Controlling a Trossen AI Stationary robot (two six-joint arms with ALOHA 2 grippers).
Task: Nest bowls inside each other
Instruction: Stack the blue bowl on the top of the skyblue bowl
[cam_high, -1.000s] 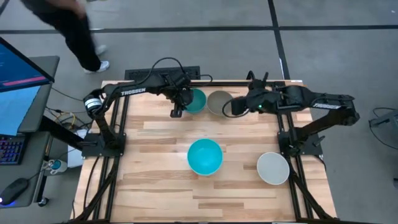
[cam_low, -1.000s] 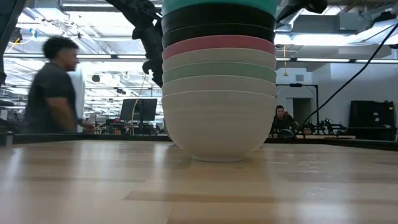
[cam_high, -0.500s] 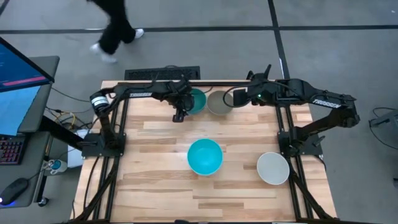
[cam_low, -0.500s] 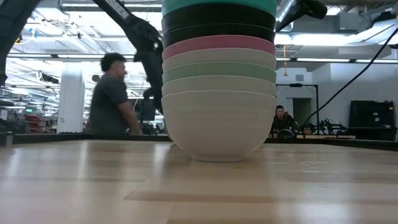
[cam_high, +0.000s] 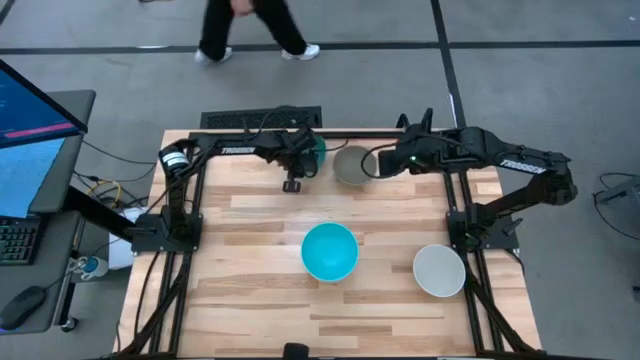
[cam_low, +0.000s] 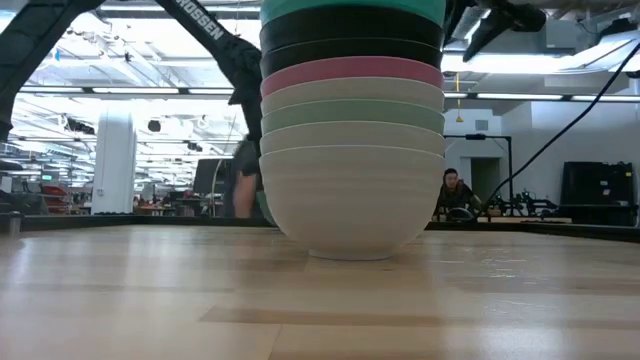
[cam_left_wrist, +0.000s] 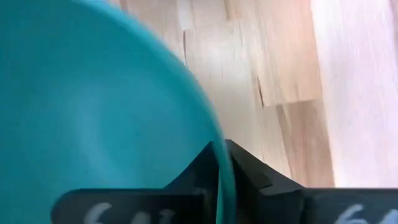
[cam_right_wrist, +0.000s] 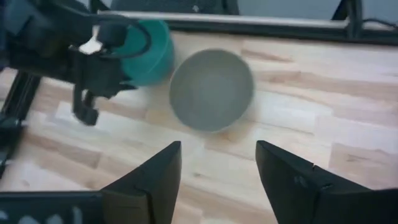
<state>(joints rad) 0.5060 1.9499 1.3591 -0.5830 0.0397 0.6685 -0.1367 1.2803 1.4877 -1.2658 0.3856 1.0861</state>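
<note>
A stack of nested bowls (cam_low: 350, 150) stands at mid-table, a cyan bowl (cam_high: 329, 251) on top. A lone off-white bowl (cam_high: 439, 270) sits near the right edge. At the far edge a teal bowl (cam_high: 317, 151) and a taupe grey bowl (cam_high: 350, 165) stand side by side. My left gripper (cam_high: 303, 152) is shut on the teal bowl (cam_left_wrist: 93, 106). My right gripper (cam_right_wrist: 217, 152) hovers open just right of the grey bowl (cam_right_wrist: 211, 90), holding nothing. My left gripper pinches the teal bowl's rim (cam_left_wrist: 222, 163) between its two fingers, one finger inside the bowl and one outside against the wall. It comes from the table's left side, slanting down. Whether the bowl is clear of the table I cannot tell.
A person walks on the floor beyond the table's far edge. A monitor and keyboard stand off the left side. Bare wood (cam_high: 250, 290) lies between the stack and the near edge.
My left gripper has moved down and taken hold of the teal bowl's rim; less of that bowl now shows from above. My right gripper has gone slightly rightward beside the grey bowl. The person has walked rightward behind the table.
</note>
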